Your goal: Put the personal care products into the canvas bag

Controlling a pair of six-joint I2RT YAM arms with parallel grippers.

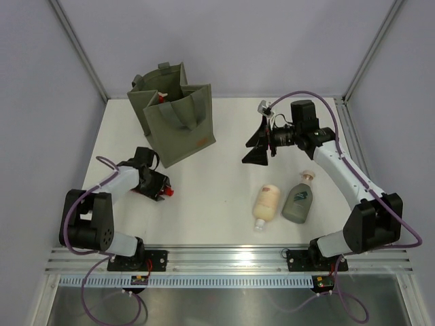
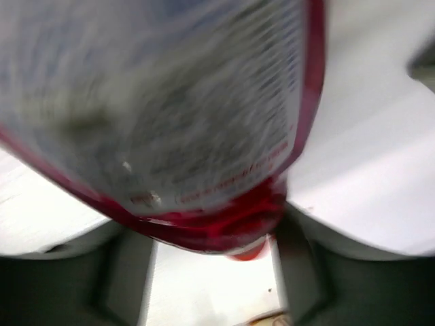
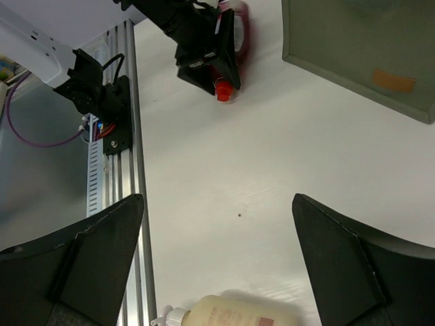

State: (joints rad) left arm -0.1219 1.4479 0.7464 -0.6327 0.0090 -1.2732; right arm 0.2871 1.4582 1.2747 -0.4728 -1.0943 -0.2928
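The olive canvas bag (image 1: pixel 178 115) stands upright at the back left, mouth open; a small red tip (image 1: pixel 162 96) shows inside it. My left gripper (image 1: pixel 152 183) is low over the table in front of the bag, shut on a dark red bottle (image 2: pixel 204 136) whose red cap (image 1: pixel 169 192) sticks out. My right gripper (image 1: pixel 259 147) is open and empty, above the middle of the table. A cream bottle (image 1: pixel 267 203) and a grey-green bottle (image 1: pixel 298 202) with a beige pump (image 1: pixel 309 176) lie side by side at the front right.
The right wrist view shows the bag's front with its orange-brown patch (image 3: pixel 394 81), the left gripper with the red bottle (image 3: pixel 238 34), the cream bottle (image 3: pixel 234 316) and the aluminium rail (image 3: pixel 136 156) at the table's near edge. Grey walls enclose the table.
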